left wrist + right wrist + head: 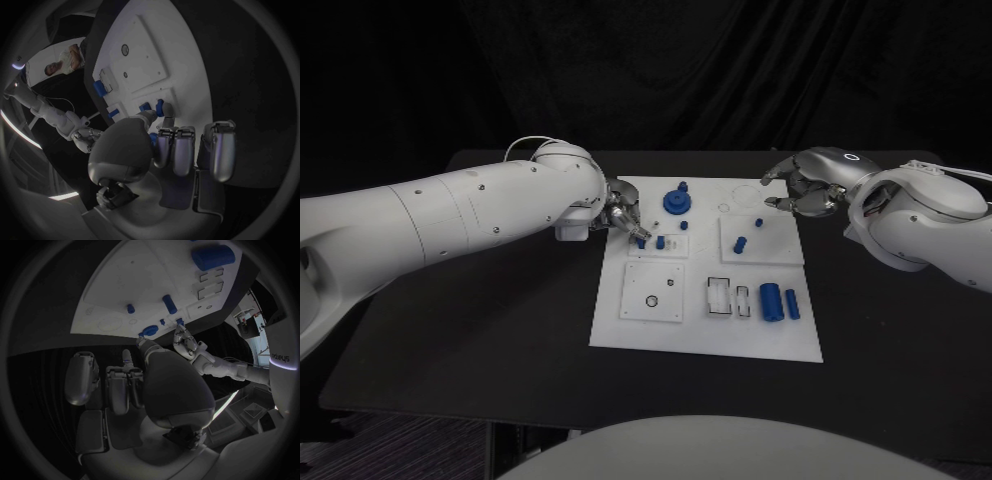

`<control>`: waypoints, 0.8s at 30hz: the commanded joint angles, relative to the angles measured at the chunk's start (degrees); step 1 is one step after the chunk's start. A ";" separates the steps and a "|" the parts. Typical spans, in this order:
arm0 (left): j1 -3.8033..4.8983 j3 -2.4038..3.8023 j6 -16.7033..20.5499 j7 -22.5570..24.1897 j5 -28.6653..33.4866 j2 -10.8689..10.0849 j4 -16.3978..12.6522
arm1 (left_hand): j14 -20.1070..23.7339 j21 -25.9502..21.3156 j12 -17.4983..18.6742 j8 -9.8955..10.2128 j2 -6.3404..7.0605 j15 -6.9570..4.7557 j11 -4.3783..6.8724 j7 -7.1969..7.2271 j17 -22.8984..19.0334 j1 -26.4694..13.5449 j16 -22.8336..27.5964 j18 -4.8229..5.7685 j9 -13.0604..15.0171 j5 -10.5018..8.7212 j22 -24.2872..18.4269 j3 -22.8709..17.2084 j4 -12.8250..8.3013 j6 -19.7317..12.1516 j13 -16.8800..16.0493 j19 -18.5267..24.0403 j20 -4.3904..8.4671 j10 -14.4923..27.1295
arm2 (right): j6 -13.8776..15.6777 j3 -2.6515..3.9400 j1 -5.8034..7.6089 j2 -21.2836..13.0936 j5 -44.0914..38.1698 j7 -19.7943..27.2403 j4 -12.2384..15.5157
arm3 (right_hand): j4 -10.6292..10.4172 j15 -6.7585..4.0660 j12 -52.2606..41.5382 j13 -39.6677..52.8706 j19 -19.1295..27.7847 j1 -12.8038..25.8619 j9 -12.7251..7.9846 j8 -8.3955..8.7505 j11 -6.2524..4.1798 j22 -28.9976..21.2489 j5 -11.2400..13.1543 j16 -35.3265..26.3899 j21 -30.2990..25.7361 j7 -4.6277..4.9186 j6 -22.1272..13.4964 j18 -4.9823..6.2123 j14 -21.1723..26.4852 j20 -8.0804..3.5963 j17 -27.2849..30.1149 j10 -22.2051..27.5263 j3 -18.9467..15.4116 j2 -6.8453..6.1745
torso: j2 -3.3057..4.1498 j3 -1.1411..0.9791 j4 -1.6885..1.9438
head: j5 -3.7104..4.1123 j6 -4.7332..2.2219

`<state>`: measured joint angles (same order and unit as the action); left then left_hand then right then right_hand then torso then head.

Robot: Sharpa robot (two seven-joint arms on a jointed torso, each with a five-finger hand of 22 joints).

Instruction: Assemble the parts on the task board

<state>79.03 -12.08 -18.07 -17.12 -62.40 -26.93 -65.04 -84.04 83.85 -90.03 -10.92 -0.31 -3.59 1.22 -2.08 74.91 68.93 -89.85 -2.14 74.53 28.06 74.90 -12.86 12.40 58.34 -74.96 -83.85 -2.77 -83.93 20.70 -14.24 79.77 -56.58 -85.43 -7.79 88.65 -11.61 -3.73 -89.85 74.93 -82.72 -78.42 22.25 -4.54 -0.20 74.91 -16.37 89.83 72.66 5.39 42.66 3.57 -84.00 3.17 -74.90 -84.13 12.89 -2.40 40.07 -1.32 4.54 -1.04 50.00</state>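
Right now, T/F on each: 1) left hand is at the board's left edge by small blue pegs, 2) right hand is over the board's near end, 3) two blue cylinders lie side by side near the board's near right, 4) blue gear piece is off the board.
1) True: left hand reaches the task board by the small blue pegs.
2) False: right hand is at the far right corner.
3) True: blue cylinders.
4) False: blue gear piece stands on the board.

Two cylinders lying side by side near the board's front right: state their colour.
Blue. The two cylinders lie on the white task board, clearest in the head view.
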 commanded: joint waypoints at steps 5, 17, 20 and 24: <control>-0.25 -0.06 0.07 0.36 0.22 -0.94 -1.64 | -5.96 -0.25 0.03 0.19 0.78 -0.63 0.56 0.22 15.09 1.29 -0.15 0.45 0.08 -3.26 12.87 -3.87 -1.48 -0.32 -15.04 -2.35 0.52 -6.07 | -0.12 0.04 -0.12 -0.21 -0.16 -0.86 0.12 | 0.19 0.56 -0.15 15.07 0.34 -0.01 -0.05 0.31 0.37 10.20 0.05 0.17 -0.35 -0.07 0.32 0.13 -6.00 0.04 -15.10 -5.87 0.12 0.42 | 0.01 0.02 0.02 | 0.07 0.00; -0.25 -0.06 9.32 -0.07 1.35 -4.30 -5.80 | -5.96 -1.42 0.03 0.01 1.84 -0.57 0.48 0.12 15.09 0.90 -0.15 0.18 0.43 -4.46 12.48 -7.14 -2.68 -0.38 -15.04 -1.65 0.47 -6.07 | -0.18 0.04 -0.11 -0.53 -0.16 -1.25 0.35 | 0.26 0.56 -0.15 15.07 0.41 -0.04 -0.11 0.33 0.38 10.15 0.05 0.17 -0.52 -0.07 0.34 0.17 -6.00 0.04 -15.10 -5.87 0.19 0.45 | 0.01 0.02 0.02 | 0.15 0.00; -0.24 -0.06 14.06 -0.72 3.92 -6.44 -8.65 | -5.96 -2.07 0.03 -0.13 1.99 -0.46 0.37 0.02 15.09 1.00 -0.15 0.03 0.80 -4.88 12.27 -8.53 -3.32 -0.89 -15.04 -1.25 0.39 -6.07 | -0.13 0.04 -0.11 -0.73 -0.16 -1.35 0.46 | 0.26 0.56 -0.15 15.07 0.41 -0.04 -0.11 0.33 0.38 10.15 0.05 0.17 -0.52 -0.07 0.34 0.17 -6.00 0.04 -15.10 -5.87 0.19 0.45 | -0.01 -0.02 0.07 | 0.27 0.00; -0.24 -0.07 18.02 -1.20 5.15 -8.77 -11.85 | -5.96 -2.40 0.03 -0.35 2.33 -0.37 0.26 -0.11 15.09 0.79 -0.15 -0.05 1.14 -4.10 12.17 -9.27 -3.56 -1.25 -15.04 -1.05 0.32 -6.07 | -0.11 0.04 -0.11 -0.90 -0.16 -1.43 0.51 | 0.26 0.56 -0.15 15.07 0.41 -0.04 -0.11 0.33 0.38 10.15 0.05 0.17 -0.52 -0.07 0.34 0.17 -6.00 0.04 -15.10 -5.87 0.19 0.45 | 0.01 0.00 0.05 | 0.38 0.00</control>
<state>78.92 -12.19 -6.69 -17.78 -60.16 -35.38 -75.88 -84.05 81.63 -90.03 -10.96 1.56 -4.00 1.42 -2.15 74.91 69.56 -89.85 -2.14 74.97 23.44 74.90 -21.55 9.25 57.60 -74.96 -84.07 -2.56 -84.14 20.60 -14.24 79.77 -57.36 -85.43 -8.04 89.03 -11.61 -3.73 -89.85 74.91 -82.72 -78.42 22.19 -4.54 -0.20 74.91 -16.37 89.83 72.33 5.39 42.66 3.57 -84.00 3.17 -74.90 -84.13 12.89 -2.41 40.07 -1.31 4.59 -0.67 50.00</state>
